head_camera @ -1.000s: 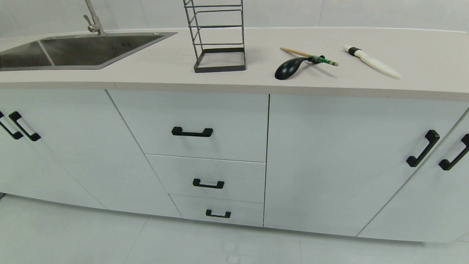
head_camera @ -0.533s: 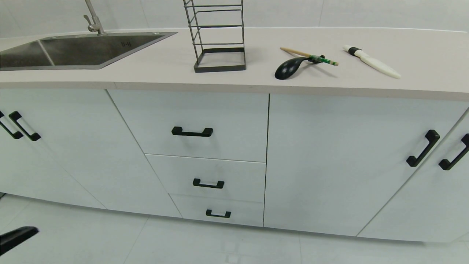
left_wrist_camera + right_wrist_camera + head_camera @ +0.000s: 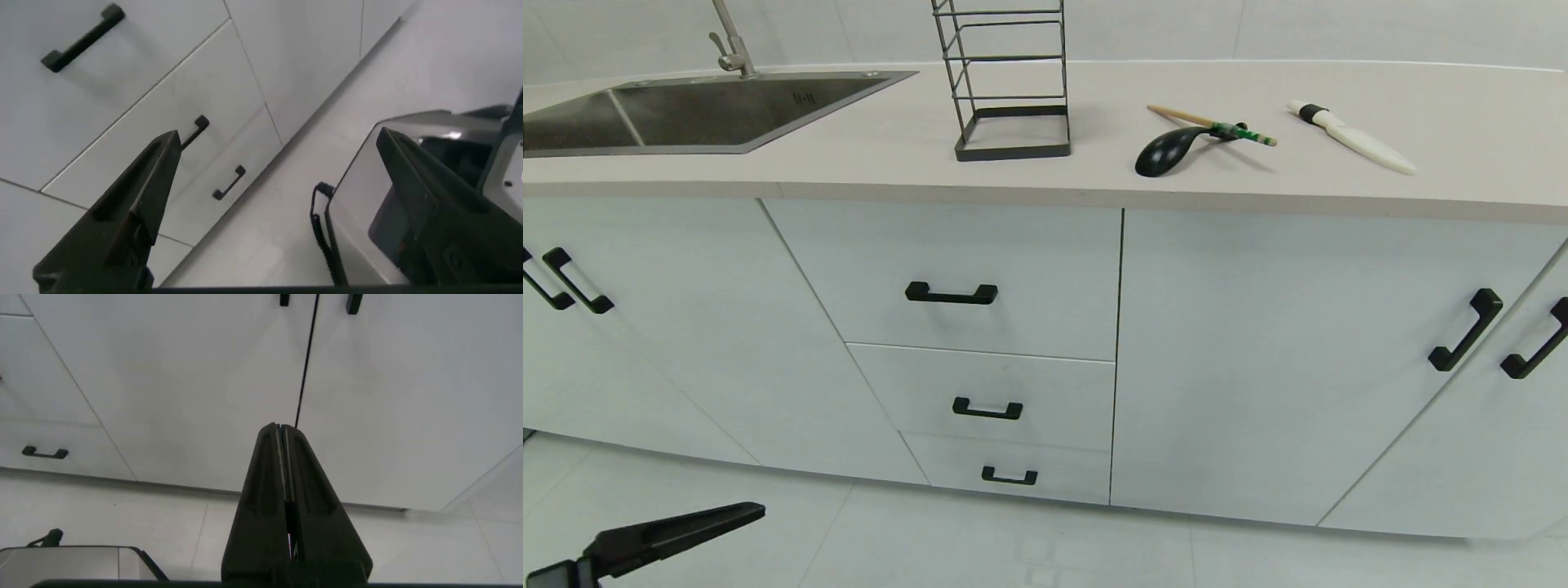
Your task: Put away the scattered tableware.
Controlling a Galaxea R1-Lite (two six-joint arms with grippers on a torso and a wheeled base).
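Note:
A black spoon (image 3: 1168, 152) lies on the pale countertop (image 3: 849, 163), right of centre. A pair of wooden chopsticks with green ends (image 3: 1213, 126) rests across its handle. Farther right lies a white knife with a black band (image 3: 1352, 137). Low at the left, down by the floor, one dark finger (image 3: 686, 527) of my left gripper points toward the cabinets. My left gripper (image 3: 276, 137) is open wide and holds nothing, facing the drawer fronts. My right gripper (image 3: 282, 433) is shut and empty, low before the cabinet doors.
A black wire rack (image 3: 1010, 82) stands at the counter's middle, with a steel sink (image 3: 686, 110) and tap at the left. Below are three closed drawers, the top one with a black handle (image 3: 951, 294), flanked by cabinet doors. The floor is white tile.
My left gripper has come up into the head view from the lower left corner and extended rightward. The tableware on the counter has not moved.

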